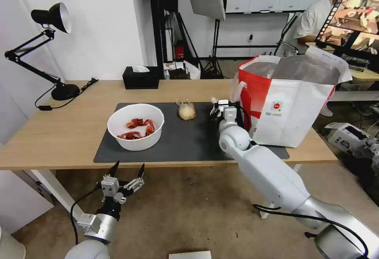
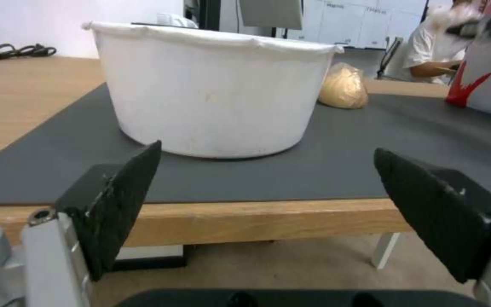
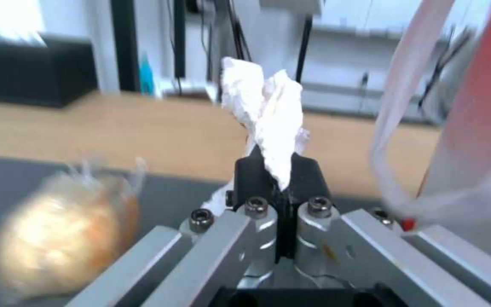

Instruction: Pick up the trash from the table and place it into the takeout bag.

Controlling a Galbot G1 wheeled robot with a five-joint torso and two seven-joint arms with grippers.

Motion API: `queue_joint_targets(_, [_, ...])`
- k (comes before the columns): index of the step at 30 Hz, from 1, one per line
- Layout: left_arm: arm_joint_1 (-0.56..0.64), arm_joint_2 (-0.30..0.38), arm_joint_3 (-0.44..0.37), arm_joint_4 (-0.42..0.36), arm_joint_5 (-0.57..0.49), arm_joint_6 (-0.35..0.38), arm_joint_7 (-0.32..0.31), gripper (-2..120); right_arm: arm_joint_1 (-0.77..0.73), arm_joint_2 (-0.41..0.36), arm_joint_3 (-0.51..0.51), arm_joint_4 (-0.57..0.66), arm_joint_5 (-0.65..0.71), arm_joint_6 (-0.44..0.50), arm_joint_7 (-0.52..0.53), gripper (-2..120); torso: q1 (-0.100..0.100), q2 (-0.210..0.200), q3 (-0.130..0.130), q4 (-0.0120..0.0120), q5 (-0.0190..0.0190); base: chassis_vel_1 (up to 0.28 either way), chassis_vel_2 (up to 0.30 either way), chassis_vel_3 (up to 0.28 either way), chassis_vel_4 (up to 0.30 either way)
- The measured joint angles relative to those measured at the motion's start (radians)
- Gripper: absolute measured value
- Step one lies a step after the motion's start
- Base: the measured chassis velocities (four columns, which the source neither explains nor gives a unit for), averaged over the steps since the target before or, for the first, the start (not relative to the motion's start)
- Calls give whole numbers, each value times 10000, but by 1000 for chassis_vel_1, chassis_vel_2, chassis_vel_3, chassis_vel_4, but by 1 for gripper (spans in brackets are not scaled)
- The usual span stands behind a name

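**Tissue pinched, bag alongside**

Your right gripper (image 3: pixel 278 170) has its fingers closed on the crumpled white tissue (image 3: pixel 268 115), which stands up ragged above them, just beside the takeout bag (image 1: pixel 294 109) at the mat's (image 1: pixel 177 144) right end. The knotted beige bundle (image 1: pixel 187 111) (blurred at the wrist, seemingly a tied plastic pouch) lies near the mat's far edge. Your left gripper (image 1: pixel 128 170) hangs wide open below the table's (image 1: pixel 51 132) front edge, facing the white bowl (image 1: pixel 136 126).
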Motion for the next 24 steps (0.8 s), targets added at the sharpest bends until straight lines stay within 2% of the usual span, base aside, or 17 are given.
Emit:
queue_joint_targets(1, [0,0,0,0,0,0,0,100,0,0,0,0,0,0,0,0,0,0,0,0,0,0,0,0,0])
queue_joint_targets(4, [40,-88,4,-5,63,-3,-9,100,-686,-287,125,1256,-934,723,209,0,0,-1,0,0,-1,0,0,0,0])
queue_joint_targets(7, [103,-128,15,-7,154,-9,-15,100,-1109,-400,297,1942,-1606,1279,228,0,-1,0,-1,-1,0,0,0,0,0])
queue_joint_targets(11, [145,-160,17,-10,191,-19,-20,100,-1368,-457,586,2403,-2422,1965,176,0,-1,0,0,0,0,0,0,0,0])
queue_joint_targets(13, [145,-160,17,-10,191,-19,-20,100,-1368,-457,586,2403,-2422,1965,176,0,-1,0,0,0,0,0,0,0,0])
queue_joint_targets(15, [149,-186,17,-14,200,-28,-23,100,-1234,-439,879,2521,-2928,2551,178,0,0,0,0,-1,0,0,0,0,0])
queue_joint_targets(18, [149,-216,25,-15,210,-35,-23,100,-957,-398,1081,2465,-3149,2766,289,0,0,0,0,1,-2,0,0,0,0])
queue_joint_targets(24, [157,-243,37,-50,224,-45,-27,100,-386,-411,1405,2213,-3156,2523,1049,0,0,0,0,1,-1,0,0,0,0])
